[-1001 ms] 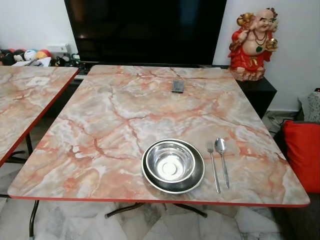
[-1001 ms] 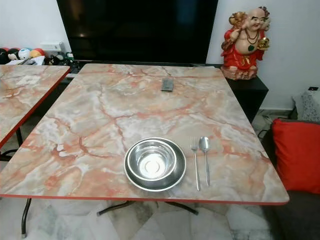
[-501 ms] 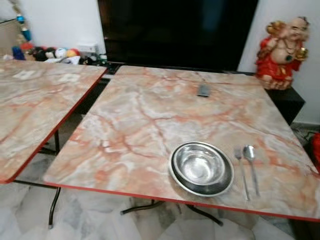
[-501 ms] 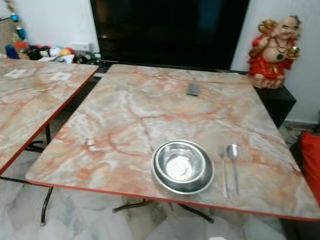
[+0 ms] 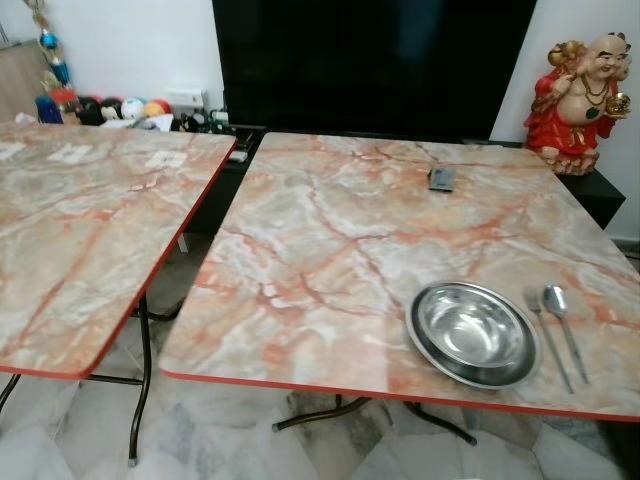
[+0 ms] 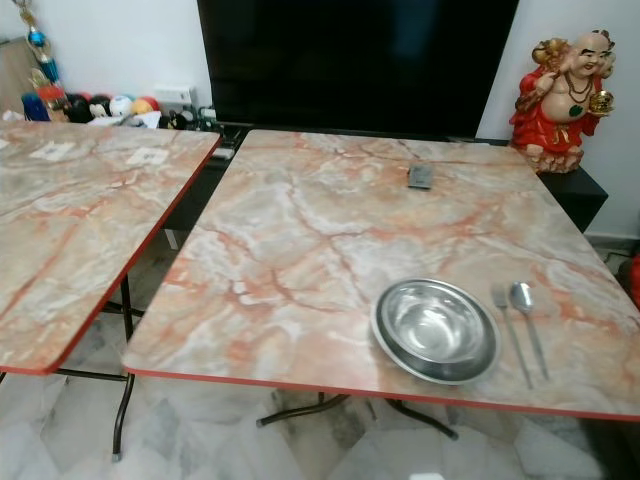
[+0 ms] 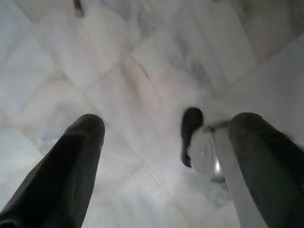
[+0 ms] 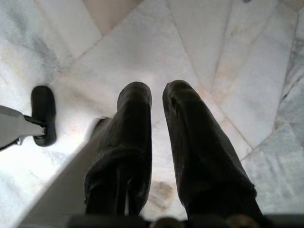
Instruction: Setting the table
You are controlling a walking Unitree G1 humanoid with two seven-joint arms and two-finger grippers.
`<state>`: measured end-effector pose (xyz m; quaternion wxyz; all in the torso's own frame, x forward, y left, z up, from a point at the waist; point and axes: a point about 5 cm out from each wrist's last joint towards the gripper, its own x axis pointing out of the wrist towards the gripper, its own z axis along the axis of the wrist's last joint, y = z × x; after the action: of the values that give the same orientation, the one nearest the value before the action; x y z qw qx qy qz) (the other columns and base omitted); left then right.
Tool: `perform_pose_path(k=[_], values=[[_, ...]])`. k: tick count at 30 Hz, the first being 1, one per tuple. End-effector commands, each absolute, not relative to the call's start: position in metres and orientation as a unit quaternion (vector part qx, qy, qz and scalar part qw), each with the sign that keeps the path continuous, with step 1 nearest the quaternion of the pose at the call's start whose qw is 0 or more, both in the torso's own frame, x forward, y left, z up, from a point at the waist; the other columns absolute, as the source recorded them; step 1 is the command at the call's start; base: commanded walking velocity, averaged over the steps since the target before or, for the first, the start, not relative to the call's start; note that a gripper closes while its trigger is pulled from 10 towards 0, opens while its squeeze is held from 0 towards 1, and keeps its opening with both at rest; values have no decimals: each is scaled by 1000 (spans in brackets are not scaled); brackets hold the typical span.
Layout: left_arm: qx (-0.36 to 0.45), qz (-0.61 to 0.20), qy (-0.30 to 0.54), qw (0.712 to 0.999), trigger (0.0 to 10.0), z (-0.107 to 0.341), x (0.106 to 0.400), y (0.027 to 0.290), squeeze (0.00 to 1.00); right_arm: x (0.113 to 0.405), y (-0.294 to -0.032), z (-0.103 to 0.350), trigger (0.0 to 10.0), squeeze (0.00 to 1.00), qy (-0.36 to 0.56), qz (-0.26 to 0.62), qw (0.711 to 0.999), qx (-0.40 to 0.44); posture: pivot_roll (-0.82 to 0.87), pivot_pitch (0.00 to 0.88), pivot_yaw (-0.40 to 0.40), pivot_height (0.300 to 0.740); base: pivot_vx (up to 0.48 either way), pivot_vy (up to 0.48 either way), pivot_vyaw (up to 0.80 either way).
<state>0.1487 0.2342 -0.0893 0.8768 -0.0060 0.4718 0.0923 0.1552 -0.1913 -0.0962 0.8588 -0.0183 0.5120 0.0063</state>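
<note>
A steel bowl (image 5: 472,330) sits inside a dark-rimmed steel plate (image 5: 424,346) near the front edge of the marble-patterned table (image 5: 330,250). To the right of the plate lie a fork (image 5: 547,340) and a spoon (image 5: 561,312), side by side with handles toward me. Both arms hang low over the floor. In the left wrist view my left gripper (image 7: 168,126) is open, its fingers wide apart with nothing between them. In the right wrist view my right gripper (image 8: 156,90) is shut and empty, with a thin gap between the fingers.
A second marble table (image 5: 80,230) stands to the left, with a narrow gap between the two. A small dark remote (image 5: 441,179) lies at the far side of the set table. Behind are a black TV (image 5: 370,60) and a red statue (image 5: 585,90). The floor is pale marble tile (image 6: 200,430).
The whole picture has shifted right, so the camera has turned left and the second table now shows more. The bowl, plate, fork and spoon have not moved on the table.
</note>
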Motion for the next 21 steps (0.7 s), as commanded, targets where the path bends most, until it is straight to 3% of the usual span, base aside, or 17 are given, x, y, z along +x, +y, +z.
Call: perform_pose_path(k=[1,21], values=[[-17,89,472,877,10000,-90,151,227,0,149,-201,-97,10000,0,520,-5,854,-26,24,0,-16,740,0,424,0],[-20,92,472,877,10000,-90,151,227,0,150,-199,-97,10000,0,520,0,854,-26,34,0,-21,740,0,421,0]])
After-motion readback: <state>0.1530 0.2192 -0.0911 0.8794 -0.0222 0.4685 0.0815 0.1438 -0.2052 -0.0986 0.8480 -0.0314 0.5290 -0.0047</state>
